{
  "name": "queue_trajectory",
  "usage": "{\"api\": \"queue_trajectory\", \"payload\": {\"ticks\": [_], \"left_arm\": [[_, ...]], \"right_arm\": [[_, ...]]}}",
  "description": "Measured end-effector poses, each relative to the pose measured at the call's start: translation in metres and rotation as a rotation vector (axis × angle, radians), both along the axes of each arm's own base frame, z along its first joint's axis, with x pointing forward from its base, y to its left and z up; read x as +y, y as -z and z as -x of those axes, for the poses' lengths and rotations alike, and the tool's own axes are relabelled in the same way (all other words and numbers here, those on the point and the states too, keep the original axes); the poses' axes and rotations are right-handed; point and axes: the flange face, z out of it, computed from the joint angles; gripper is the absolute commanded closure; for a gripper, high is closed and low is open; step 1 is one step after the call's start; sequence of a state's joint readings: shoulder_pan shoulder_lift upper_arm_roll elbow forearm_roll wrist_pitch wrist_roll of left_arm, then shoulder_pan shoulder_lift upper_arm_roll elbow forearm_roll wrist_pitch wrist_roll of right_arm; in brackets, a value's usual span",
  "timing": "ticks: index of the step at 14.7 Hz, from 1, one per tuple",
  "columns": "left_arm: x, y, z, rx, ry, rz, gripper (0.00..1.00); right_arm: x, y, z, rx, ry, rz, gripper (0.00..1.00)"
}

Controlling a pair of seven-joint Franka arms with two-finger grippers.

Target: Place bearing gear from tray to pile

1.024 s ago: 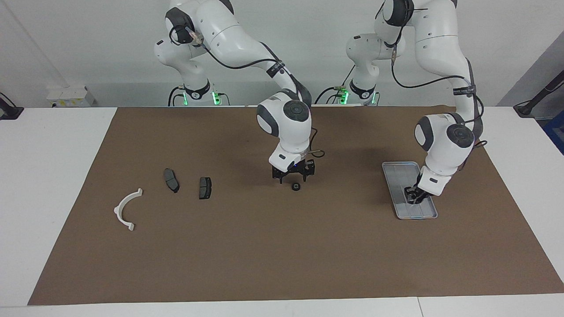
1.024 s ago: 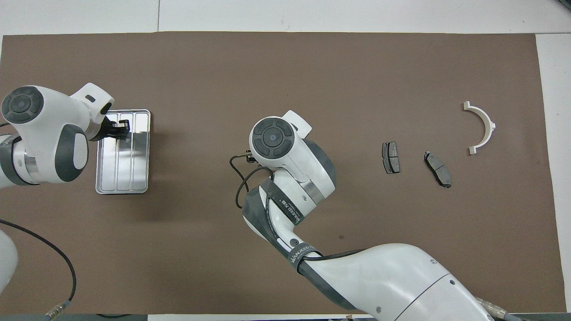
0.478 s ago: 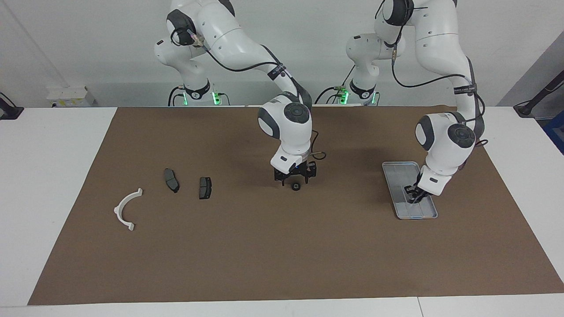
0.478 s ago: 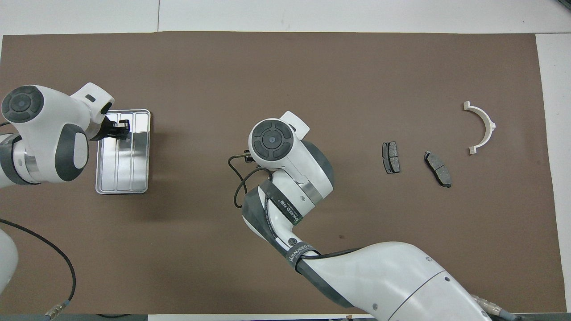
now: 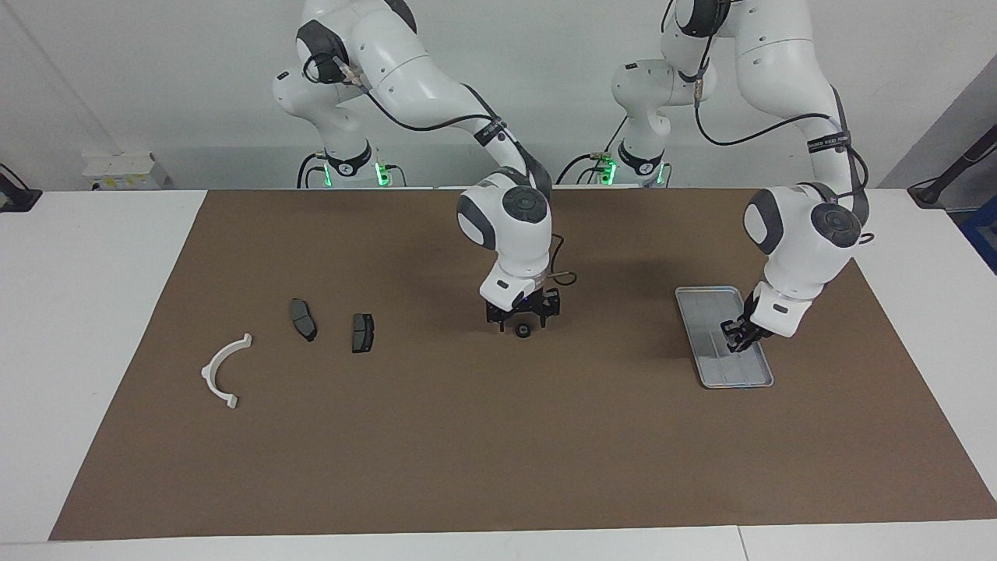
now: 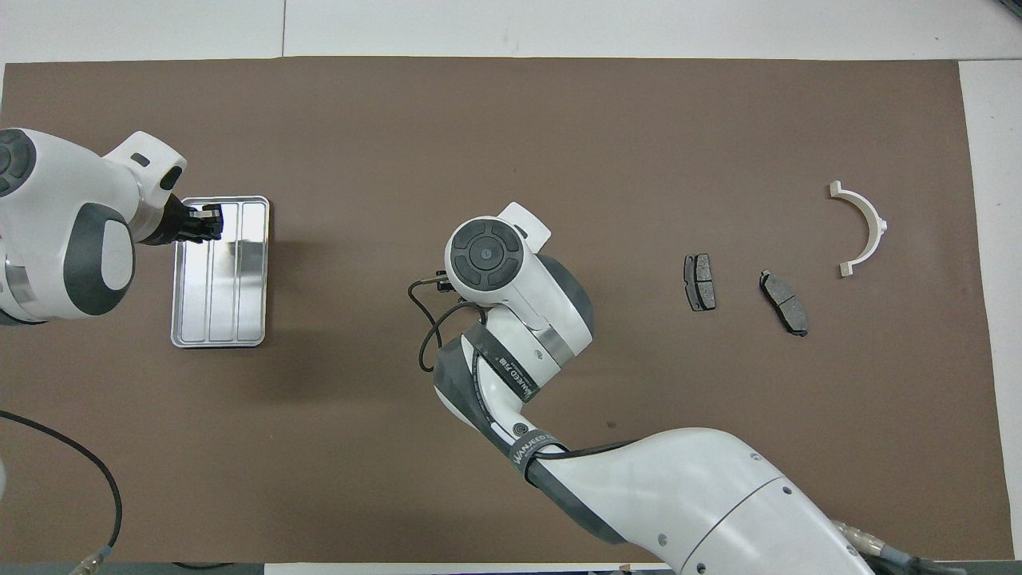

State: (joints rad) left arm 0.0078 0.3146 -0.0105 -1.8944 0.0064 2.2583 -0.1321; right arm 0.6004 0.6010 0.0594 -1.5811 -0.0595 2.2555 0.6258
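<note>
Picking up the bearing gear (image 5: 523,331) needs the right hand (image 5: 523,317), spread wide over it, lowered straight before squeezing.

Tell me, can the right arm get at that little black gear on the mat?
Probably yes. The right end effector hangs just over the gear, which lies bare on the mat with nothing beside it.

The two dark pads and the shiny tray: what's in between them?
In the facing view, between the pads and the tray a small black gear lies on the mat, with the right end effector right above it.
</note>
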Motion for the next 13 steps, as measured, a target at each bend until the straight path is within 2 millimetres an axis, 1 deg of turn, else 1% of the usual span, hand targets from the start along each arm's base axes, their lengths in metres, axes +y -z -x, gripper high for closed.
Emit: {"api": "queue_trajectory", "payload": {"ticks": [2,3,4,5,6,7,9,11,12,13], "left_arm": [[0.000,0.000,0.001,0.006,-0.001,0.000,1.00],[0.000,0.000,0.001,0.008,-0.001,0.000,1.00],[0.000,0.000,0.001,0.009,-0.001,0.000,1.00],[0.000,0.000,0.001,0.009,-0.001,0.000,1.00],[0.000,0.000,0.001,0.009,-0.001,0.000,1.00],[0.000,0.000,0.001,0.010,-0.002,0.000,1.00],[0.000,0.000,0.001,0.009,-0.002,0.001,1.00],[0.000,-0.001,0.001,0.009,-0.002,0.001,1.00],[0.000,-0.001,0.001,0.009,-0.003,0.001,1.00],[0.000,-0.001,0.001,0.009,-0.003,0.001,1.00]], "right_arm": [[-0.001,0.008,0.002,-0.006,-0.001,-0.006,0.14],[-0.003,0.012,0.003,-0.005,-0.001,-0.006,0.17],[-0.003,0.015,0.004,-0.003,-0.001,-0.004,0.34],[-0.004,0.015,0.004,-0.004,0.000,-0.002,0.62],[-0.005,0.013,0.004,-0.007,0.000,-0.004,0.95],[-0.004,0.010,0.004,-0.009,-0.001,-0.006,1.00],[-0.003,0.006,0.005,-0.009,-0.001,-0.006,1.00],[-0.005,-0.003,0.003,0.009,0.004,0.012,1.00],[-0.009,-0.011,-0.002,0.014,0.013,0.021,1.00],[-0.018,-0.025,-0.011,0.015,0.020,0.029,1.00]]}}
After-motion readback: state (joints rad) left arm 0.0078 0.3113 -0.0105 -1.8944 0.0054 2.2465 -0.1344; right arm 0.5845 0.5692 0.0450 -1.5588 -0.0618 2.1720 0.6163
